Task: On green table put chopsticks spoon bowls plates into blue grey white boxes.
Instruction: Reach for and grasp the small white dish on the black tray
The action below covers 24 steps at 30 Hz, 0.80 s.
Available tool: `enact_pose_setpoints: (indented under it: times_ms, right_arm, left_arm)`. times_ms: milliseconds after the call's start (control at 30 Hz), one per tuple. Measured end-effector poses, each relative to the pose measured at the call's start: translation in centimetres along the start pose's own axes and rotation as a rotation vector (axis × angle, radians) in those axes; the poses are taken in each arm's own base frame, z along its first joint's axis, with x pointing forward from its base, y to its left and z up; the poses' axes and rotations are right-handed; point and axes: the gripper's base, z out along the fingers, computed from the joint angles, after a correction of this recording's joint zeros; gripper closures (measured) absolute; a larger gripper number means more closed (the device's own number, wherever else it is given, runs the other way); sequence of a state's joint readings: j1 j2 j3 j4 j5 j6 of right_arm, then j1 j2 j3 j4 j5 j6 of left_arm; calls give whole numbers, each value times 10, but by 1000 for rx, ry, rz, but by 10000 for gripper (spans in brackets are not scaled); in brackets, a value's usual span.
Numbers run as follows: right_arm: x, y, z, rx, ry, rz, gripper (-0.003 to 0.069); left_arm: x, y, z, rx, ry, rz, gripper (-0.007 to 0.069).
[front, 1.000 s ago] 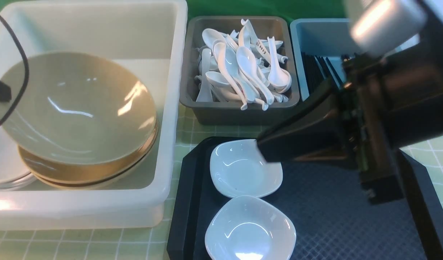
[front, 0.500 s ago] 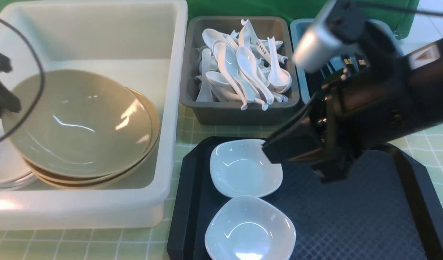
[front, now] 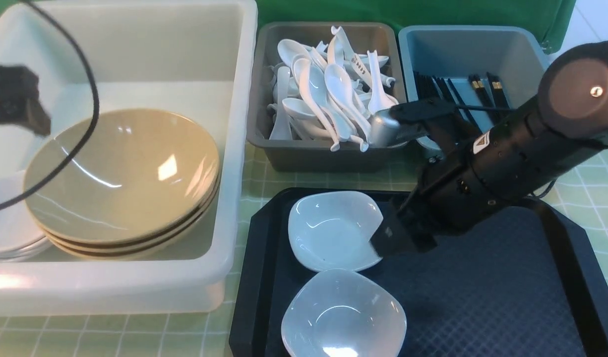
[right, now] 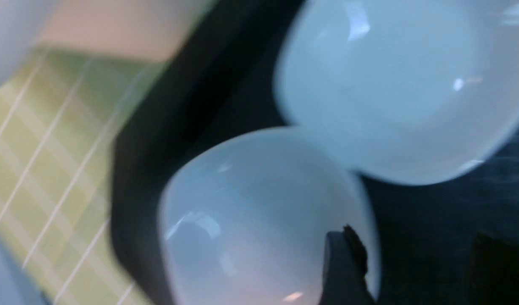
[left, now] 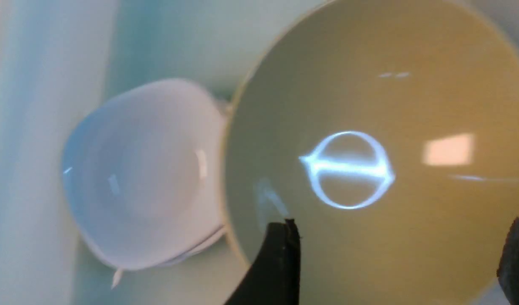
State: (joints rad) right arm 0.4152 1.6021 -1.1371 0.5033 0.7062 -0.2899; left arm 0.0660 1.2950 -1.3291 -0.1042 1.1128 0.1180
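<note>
From here I see two white bowls (front: 335, 233) on the black tray (front: 482, 297); just above it my right pincer (right: 416, 258) is spread. Left of the tray, my left pincer (left: 397, 254) gapes over stacked beige bowls (front: 123, 173).

Right of the white box (front: 228, 148), the near bowl (front: 343, 315) is cut off by the front view's lower edge; the far bowl (front: 331, 233) is partly hidden.

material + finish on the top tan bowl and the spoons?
Top tan bowl: probably glazed ceramic, glossy; sharp light reflections inside. Spoons: glossy white, ceramic-looking, opaque with smooth highlights, though melamine would look similar.
</note>
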Motion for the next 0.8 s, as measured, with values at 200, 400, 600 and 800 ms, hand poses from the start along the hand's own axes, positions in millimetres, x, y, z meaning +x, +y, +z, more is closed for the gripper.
enact_pose_setpoints:
  times_ms: [200, 400, 600, 800]
  right_arm:
    - [-12, -45, 27, -45, -27, 180, 265]
    - [-15, -64, 67, -57, -36, 260, 265]
    - [-16, -72, 93, -112, -63, 284, 293]
    - [-21, -72, 94, -163, -115, 251, 551]
  left_arm:
    - [26, -74, -49, 353, -159, 397, 55]
    - [70, -113, -52, 603, -113, 608, 141]
    - [101, -124, -27, 680, 13, 654, 232]
    - [107, -124, -20, 683, 39, 646, 304]
